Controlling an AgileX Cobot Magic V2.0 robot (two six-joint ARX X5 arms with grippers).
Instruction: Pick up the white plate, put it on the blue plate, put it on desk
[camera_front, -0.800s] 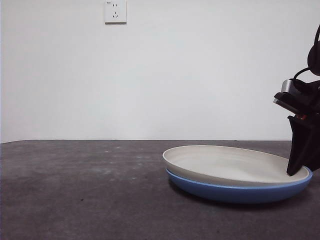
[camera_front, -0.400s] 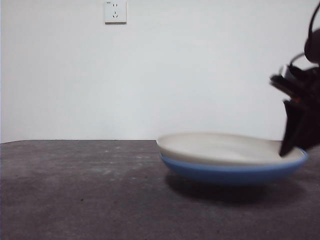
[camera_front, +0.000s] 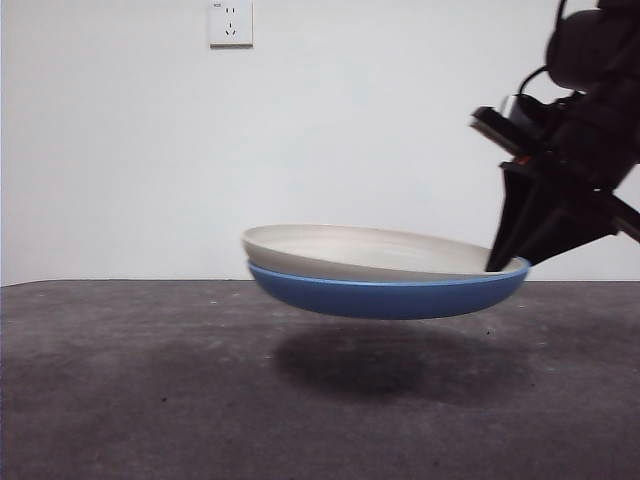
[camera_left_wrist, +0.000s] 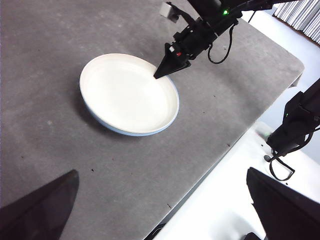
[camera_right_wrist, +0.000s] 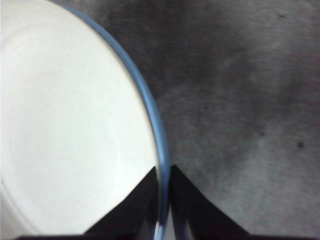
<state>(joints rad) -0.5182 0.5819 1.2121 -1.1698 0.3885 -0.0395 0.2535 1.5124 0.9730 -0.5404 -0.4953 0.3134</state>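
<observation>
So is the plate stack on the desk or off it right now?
Off it. In the front view the blue plate, with the white plate nested inside, hangs above its shadow on the desk, pinched at the rim by the right gripper.

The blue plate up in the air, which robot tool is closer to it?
Right. The right tool pinches the rim of the blue plate; the left tool hangs open, high above and apart.

Front view low, level; left wrist high, far; right wrist close; all share the stacked plates (camera_front: 385, 275).

Cream white plate (camera_front: 370, 250), glossy blue plate (camera_front: 385, 298), mottled grey desk (camera_front: 140, 400).
</observation>
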